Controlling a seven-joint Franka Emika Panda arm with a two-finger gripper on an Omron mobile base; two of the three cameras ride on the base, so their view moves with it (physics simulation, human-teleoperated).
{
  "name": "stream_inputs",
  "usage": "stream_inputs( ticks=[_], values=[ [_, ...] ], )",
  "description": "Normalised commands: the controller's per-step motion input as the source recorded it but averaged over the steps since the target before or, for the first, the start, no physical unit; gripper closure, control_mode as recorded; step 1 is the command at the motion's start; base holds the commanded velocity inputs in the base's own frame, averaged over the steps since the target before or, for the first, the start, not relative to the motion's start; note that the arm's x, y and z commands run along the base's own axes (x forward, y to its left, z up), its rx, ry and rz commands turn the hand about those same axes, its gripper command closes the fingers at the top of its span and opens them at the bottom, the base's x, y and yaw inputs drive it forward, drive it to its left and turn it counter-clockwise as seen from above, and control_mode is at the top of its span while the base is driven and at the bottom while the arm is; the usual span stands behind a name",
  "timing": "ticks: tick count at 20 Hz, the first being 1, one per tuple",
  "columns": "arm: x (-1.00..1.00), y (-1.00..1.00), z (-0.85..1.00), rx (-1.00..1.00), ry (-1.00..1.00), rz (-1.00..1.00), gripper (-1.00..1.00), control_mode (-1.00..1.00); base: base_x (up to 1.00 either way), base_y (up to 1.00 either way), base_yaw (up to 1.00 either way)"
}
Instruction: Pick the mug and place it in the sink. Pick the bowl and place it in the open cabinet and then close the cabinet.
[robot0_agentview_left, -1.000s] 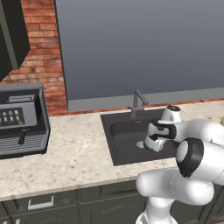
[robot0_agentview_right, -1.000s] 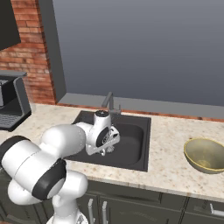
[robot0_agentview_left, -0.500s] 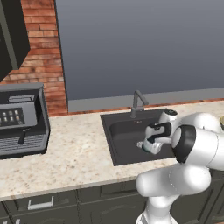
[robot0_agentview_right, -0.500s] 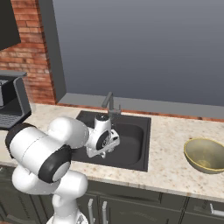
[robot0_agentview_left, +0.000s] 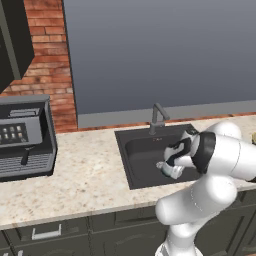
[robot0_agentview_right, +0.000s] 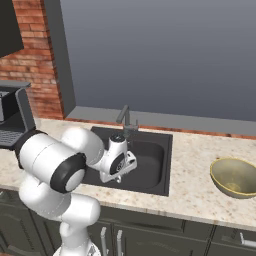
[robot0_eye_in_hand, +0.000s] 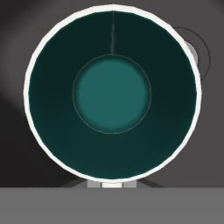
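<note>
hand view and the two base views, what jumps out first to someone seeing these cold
In the hand view, the mug with its teal inside looms right below the camera, over the dark sink. From the base, the white arm bends low into the basin, gripper shut on the mug. The yellow-beige bowl sits on the counter right of the sink.

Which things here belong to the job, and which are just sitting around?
Job:
- mug, in the gripper, over the sink
- bowl, on the counter right of the sink
- cabinet, upper left

Lying about:
- coffee machine
- faucet
- drawers under the counter
</note>
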Motion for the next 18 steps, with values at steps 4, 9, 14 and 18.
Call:
stream_inputs(
  ticks=[4, 9, 14, 18],
  values=[
    [0.21, 0.00, -0.19, 0.00, 0.00, 0.00, 1.00, -1.00, 0.00, 0.00, 0.00],
    [0.22, 0.00, -0.14, 0.00, 0.00, 0.01, 1.00, -1.00, 0.00, 0.00, 0.00],
    [0.25, 0.00, -0.07, 0.00, 0.00, 0.01, 1.00, -1.00, 0.00, 0.00, 0.00],
    [0.23, 0.01, -0.10, 0.00, -0.01, 0.01, 1.00, -1.00, 0.00, 0.00, 0.00]
  ],
)
